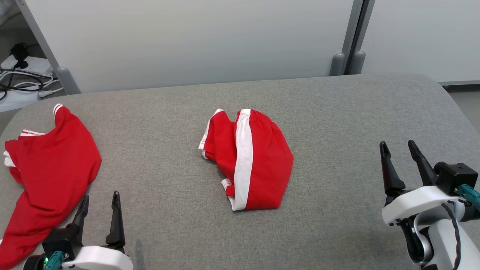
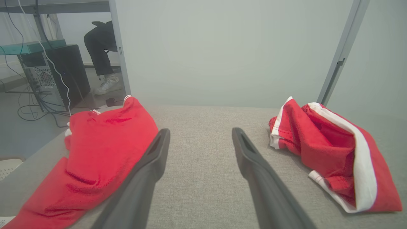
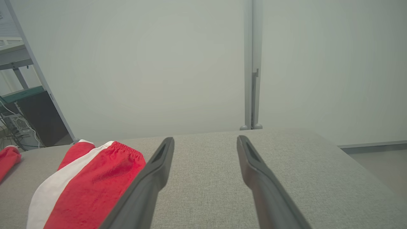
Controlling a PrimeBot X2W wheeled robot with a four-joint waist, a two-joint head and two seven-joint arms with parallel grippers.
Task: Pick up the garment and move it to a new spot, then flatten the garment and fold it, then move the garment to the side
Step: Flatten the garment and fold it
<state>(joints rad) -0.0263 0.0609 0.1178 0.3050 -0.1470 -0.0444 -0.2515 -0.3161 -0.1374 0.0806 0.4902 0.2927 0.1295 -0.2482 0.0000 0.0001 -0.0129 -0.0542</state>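
While left end effector (image 1: 101,195) at 7 o'clock and right end effector (image 1: 396,142) at 4 gape empty, red white-striped fabric shorts (image 1: 262,161) lie crumpled mid grey counter (image 1: 337,120); flattening looks pending.

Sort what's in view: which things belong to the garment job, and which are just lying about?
Job: red shorts with a white stripe, mid-table; left gripper and right gripper, both open and empty; grey table.
Lying about: red shirt at the table's left, probably not this round's; floor cables; computer tower; a person's legs beyond the partition.
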